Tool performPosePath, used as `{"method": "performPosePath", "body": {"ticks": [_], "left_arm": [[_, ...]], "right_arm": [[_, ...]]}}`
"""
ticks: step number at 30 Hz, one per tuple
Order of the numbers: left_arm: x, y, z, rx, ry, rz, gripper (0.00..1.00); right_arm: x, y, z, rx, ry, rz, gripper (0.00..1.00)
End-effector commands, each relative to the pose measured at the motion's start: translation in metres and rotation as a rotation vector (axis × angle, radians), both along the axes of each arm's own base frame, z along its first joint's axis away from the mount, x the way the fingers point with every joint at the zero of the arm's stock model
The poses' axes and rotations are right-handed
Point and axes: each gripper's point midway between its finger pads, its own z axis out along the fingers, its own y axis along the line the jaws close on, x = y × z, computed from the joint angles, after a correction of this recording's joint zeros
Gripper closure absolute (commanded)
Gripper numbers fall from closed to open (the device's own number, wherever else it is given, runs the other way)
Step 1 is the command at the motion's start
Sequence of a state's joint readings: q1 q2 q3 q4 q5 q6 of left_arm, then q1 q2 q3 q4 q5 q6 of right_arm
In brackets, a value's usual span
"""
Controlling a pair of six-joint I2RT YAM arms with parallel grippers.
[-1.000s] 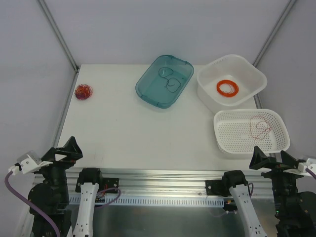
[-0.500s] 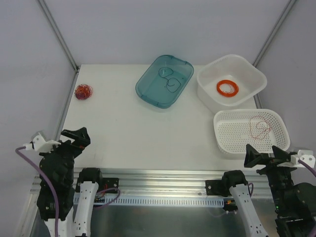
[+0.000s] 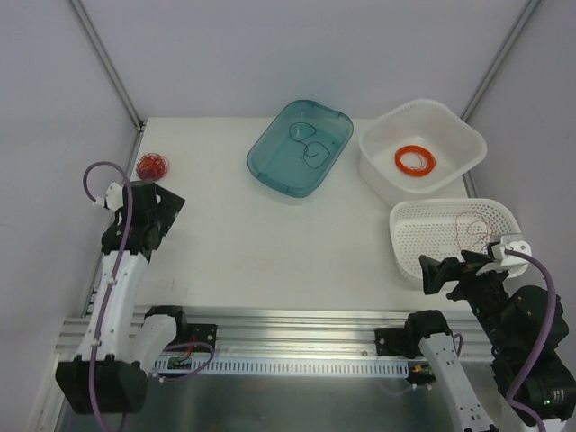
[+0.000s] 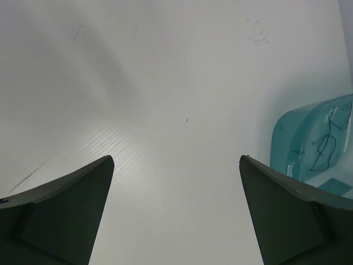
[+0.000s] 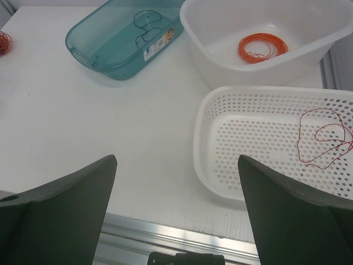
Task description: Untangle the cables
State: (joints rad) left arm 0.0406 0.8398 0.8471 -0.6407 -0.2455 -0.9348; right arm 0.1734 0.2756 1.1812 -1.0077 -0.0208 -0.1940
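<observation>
Left gripper (image 3: 155,205) is up over the left side of the white table (image 3: 270,243), and its two fingers are spread far apart. Nothing is between them. From its own camera I can see only bare table under the fingers, with a bit of the teal tub (image 4: 309,149) off to the right.

Just past the left gripper, near the far left edge of the table, sit the cables (image 3: 151,166). They are a small round wad of red and orange curly wires. The wad lies on the table by itself, and the gripper is close to it but not touching.

Going right, the teal tub lies at the far middle of the table, turned a bit slanted. A thin dark wire (image 3: 310,149) curls inside it.

Next to it on the right is a white tub (image 3: 423,110) with a neat orange ring (image 3: 415,161) lying flat in the bottom.

Nearer to me than that is a white basket (image 3: 432,238) full of little holes. One thin red wire (image 3: 474,229) loops loosely in its right part.

Last, the right gripper (image 3: 448,270) hangs at the near edge of the basket. Its fingers are wide apart too, and they hold nothing.
</observation>
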Motion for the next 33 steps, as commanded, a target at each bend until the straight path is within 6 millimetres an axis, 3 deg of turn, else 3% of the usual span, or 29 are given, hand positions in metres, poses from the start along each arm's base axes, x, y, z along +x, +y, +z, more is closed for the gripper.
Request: {"method": "performPosePath", "body": {"ticks": [1, 6, 7, 9, 10, 11, 12, 13, 14, 15, 17, 18, 20, 27, 29, 30, 33], "left_arm": [[0.057, 0.012, 0.017, -0.023, -0.094, 0.079, 0.01], [0.108, 0.039, 0.009, -0.094, -0.102, 0.168, 0.01], [0.120, 0.044, -0.007, -0.110, -0.063, 0.180, 0.01], [0.137, 0.060, -0.005, -0.137, -0.074, 0.221, 0.01], [0.146, 0.065, -0.023, -0.156, -0.034, 0.227, 0.01], [0.159, 0.071, -0.014, -0.153, -0.054, 0.226, 0.01], [0.165, 0.080, -0.017, -0.152, -0.048, 0.237, 0.01], [0.173, 0.084, -0.035, -0.158, -0.003, 0.237, 0.01], [0.185, 0.091, -0.027, -0.157, -0.024, 0.242, 0.01], [0.191, 0.097, -0.045, -0.164, 0.014, 0.255, 0.01], [0.205, 0.112, -0.042, -0.168, -0.002, 0.288, 0.01], [0.210, 0.117, -0.058, -0.172, 0.028, 0.300, 0.01], [0.226, 0.127, -0.053, -0.170, 0.005, 0.313, 0.01], [0.259, 0.144, -0.094, -0.207, 0.039, 0.379, 0.01], [0.270, 0.147, -0.095, -0.207, 0.031, 0.374, 0.01], [0.272, 0.148, -0.108, -0.209, 0.052, 0.372, 0.01], [0.276, 0.150, -0.122, -0.216, 0.070, 0.377, 0.02]], "right_arm": [[0.010, 0.013, 0.012, -0.005, -0.025, 0.070, 0.03], [0.016, 0.007, 0.009, -0.039, 0.006, 0.045, 0.03], [0.017, 0.005, 0.008, -0.052, 0.012, 0.032, 0.03], [0.020, 0.002, 0.009, -0.058, 0.017, 0.018, 0.03], [0.021, 0.001, 0.009, -0.054, 0.018, 0.009, 0.03], [0.023, 0.000, 0.010, -0.054, 0.019, 0.001, 0.03], [0.024, 0.000, 0.010, -0.051, 0.022, -0.001, 0.03], [0.025, 0.001, 0.011, -0.049, 0.021, 0.000, 0.03], [0.026, 0.002, 0.011, -0.046, 0.026, 0.001, 0.03], [0.028, 0.002, 0.014, -0.046, 0.028, 0.004, 0.03], [0.030, 0.004, 0.014, -0.050, 0.039, 0.011, 0.03], [0.031, 0.004, 0.014, -0.055, 0.046, 0.014, 0.03], [0.035, 0.005, 0.013, -0.063, 0.065, 0.017, 0.03], [0.046, 0.007, 0.014, -0.072, 0.093, 0.020, 0.03], [0.050, 0.008, 0.012, -0.071, 0.105, 0.025, 0.03], [0.052, 0.009, 0.012, -0.069, 0.107, 0.027, 0.03], [0.056, 0.014, 0.012, -0.060, 0.119, 0.045, 0.03]]}}
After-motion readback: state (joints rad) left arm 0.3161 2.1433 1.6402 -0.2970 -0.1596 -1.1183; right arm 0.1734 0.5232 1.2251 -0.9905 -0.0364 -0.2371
